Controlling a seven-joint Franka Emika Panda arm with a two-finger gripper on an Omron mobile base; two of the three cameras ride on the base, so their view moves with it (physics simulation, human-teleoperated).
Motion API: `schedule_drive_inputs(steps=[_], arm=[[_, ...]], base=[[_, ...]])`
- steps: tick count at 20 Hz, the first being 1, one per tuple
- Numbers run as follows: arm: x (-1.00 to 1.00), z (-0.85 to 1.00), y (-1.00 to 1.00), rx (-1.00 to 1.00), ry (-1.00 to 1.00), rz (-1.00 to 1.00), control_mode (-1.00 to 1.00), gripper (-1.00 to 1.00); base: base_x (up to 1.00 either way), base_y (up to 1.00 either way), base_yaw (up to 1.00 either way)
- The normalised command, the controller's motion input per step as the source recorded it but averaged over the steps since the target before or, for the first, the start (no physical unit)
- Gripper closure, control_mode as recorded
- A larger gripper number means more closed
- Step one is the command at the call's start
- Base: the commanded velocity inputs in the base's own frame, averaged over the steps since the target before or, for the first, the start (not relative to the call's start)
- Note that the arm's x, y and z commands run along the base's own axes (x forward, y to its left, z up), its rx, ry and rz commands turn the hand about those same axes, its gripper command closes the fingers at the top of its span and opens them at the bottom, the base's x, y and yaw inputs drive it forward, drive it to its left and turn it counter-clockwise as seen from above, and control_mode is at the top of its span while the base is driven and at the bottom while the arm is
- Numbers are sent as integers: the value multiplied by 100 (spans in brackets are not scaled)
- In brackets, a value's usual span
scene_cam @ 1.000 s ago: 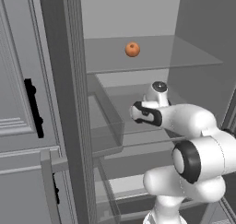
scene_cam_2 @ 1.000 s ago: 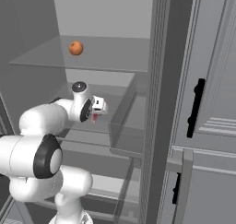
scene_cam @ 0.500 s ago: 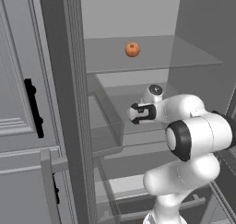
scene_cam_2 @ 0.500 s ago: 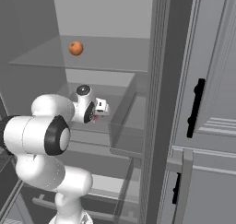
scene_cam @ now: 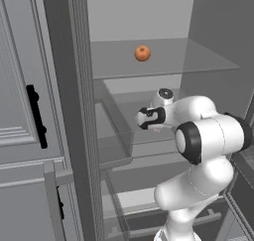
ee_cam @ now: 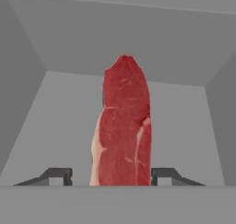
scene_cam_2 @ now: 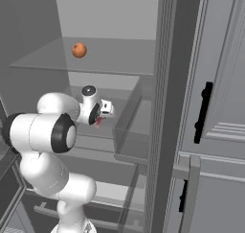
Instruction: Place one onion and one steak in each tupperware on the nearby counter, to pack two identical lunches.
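Centrally in the hand view, a raw red steak [ee_cam: 123,126] with a pale fat edge is seen standing between the two dark fingers [ee_cam: 59,176], one tip at each side of its lower end. The fingers are partly closed toward the meat — a narrow grey gap is still seen on the left side, and whether contact has been made cannot be told. The steak is framed by the grey walls and floor of a drawer-like compartment.

In the left base view the gripper [scene_cam: 145,118] is reached into an open refrigerator, at the level of a translucent drawer [scene_cam: 119,128] below a glass shelf [scene_cam: 198,61]. A small trace of red is seen just under the hand in the right base view, where the gripper [scene_cam_2: 101,113] is pointed at the drawer [scene_cam_2: 131,131].

An orange-brown onion [scene_cam: 142,53] is seen resting on the glass shelf above the hand, well apart from the gripper; it is shown also in the right base view [scene_cam_2: 79,50] — toward the left of the shelf.

A grey panelled cabinet door [scene_cam_2: 220,93] with a black handle [scene_cam_2: 203,112] is seen beside the refrigerator opening.
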Motion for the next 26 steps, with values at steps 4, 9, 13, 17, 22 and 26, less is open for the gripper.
schedule_drive_inputs(steps=[4, 9, 13, 17, 22, 26], arm=[[10, -49, 0, 0, -1, 0, -100, 100], [-14, -11, 0, -3, -13, 0, -100, 100], [-99, 59, -1, 6, -11, -10, -100, 100], [-100, 100, 0, 5, -11, -14, -100, 100], [-100, 100, -2, 8, -3, -9, -100, 100], [-100, 100, -18, 13, 1, 0, -100, 100]], base=[[0, 0, 0], [0, 0, 0], [0, 0, 0], [0, 0, 0], [0, 0, 0], [0, 0, 0]])
